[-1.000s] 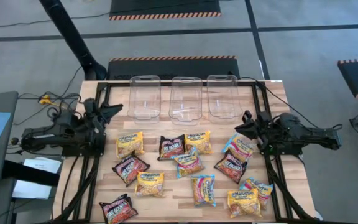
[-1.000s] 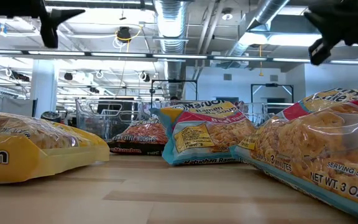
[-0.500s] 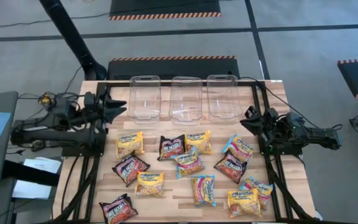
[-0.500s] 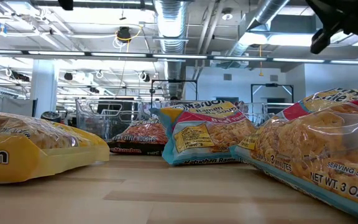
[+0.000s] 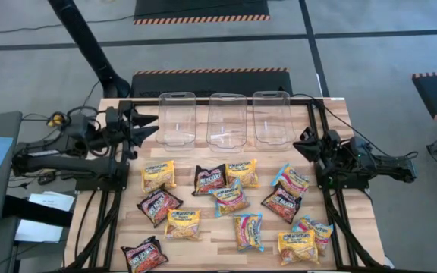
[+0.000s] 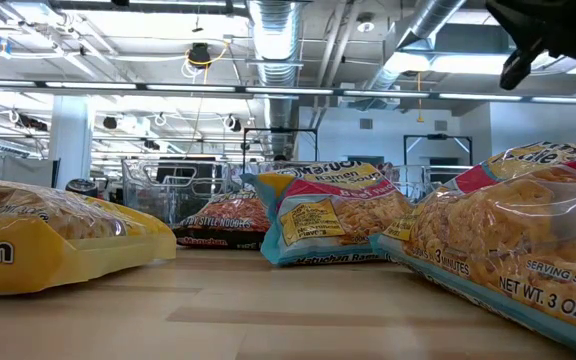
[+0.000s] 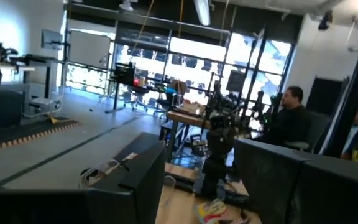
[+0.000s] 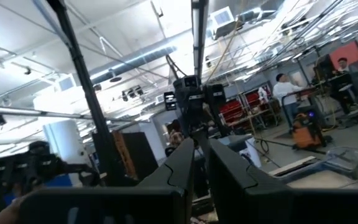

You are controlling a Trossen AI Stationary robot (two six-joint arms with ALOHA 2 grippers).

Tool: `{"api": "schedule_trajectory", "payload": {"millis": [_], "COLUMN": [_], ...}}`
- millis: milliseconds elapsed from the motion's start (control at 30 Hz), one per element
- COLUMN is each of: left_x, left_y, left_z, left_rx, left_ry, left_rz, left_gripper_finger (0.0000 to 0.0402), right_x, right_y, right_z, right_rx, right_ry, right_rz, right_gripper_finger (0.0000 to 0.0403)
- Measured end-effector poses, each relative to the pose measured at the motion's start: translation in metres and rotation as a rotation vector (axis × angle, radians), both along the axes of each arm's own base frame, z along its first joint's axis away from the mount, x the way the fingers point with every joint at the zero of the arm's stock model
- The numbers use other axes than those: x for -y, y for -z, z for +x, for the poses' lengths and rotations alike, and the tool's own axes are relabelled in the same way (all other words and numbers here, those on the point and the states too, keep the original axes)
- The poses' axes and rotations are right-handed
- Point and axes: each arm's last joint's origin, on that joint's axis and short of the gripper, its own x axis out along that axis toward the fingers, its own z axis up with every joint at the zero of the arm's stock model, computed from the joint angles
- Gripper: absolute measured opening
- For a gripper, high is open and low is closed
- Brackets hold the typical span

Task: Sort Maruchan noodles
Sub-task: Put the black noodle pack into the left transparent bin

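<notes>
Compared with a second ago, we see the left gripper (image 5: 147, 127) swung away from the packets toward the far end of the table, and it now points at the left tub (image 5: 177, 118) with its fingers partly open. The right gripper (image 5: 302, 145) has turned slightly toward the tubs too; its fingers stand close together with only a narrow gap, and nothing is between them. The ramen packets (image 5: 230, 199) have not shifted.

In the low view we make out only a dark piece of the right arm at the upper right corner; the left arm does not show there at all. The nearest packets (image 6: 513, 240) fill the foreground and are cut off at both edges, hiding most of the table behind them. The left wrist view looks out into the room, where seated people (image 7: 294, 118) show. We see only a scrap of a packet at its bottom edge.

The packets lie scattered flat across the near half of the wooden table (image 5: 218, 241), between the two arms. Neither gripper touches any of them. The three clear tubs stand in a row at the far edge, the middle tub (image 5: 227, 120) and right tub (image 5: 271, 117) beyond the packets.
</notes>
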Motion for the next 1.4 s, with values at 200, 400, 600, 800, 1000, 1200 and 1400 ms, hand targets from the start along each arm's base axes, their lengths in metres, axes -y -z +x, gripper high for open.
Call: {"api": "schedule_trajectory", "payload": {"millis": [200,400,600,800,1000,1200,1400], "left_x": [0.001,0.002,0.006,0.01,0.02,0.032,0.046], "left_y": [-0.011,-0.017,-0.008,0.012,0.033,0.045,0.055], "left_z": [0.001,0.001,0.007,0.016,0.026,0.04,0.052], "left_rx": [-0.124,-0.419,-0.642,-0.852,-1.105,-1.226,-1.31], "left_ry": [0.035,0.065,0.184,0.222,0.204,0.227,0.165], "left_rz": [-0.093,-0.277,-0.478,-0.636,-0.712,-0.729,-0.718], "left_gripper_finger": [0.0185,0.0174,0.0174,0.0174,0.0174,0.0174,0.0174], "right_x": [0.001,0.001,0.001,0.001,0.002,0.002,0.002], "right_y": [-0.005,-0.005,-0.004,-0.004,0.0,0.002,0.002], "right_z": [-0.003,-0.003,-0.002,-0.002,0.0,0.001,0.001], "right_rx": [0.061,0.057,0.051,0.05,-0.001,-0.018,-0.02], "right_ry": [0.025,0.025,0.025,0.025,0.057,0.065,0.066], "right_rz": [0.008,0.008,0.009,0.009,0.029,0.034,0.034], "right_gripper_finger": [0.0069,0.0069,0.0069,0.0069,0.0069,0.0069,0.0069]}}
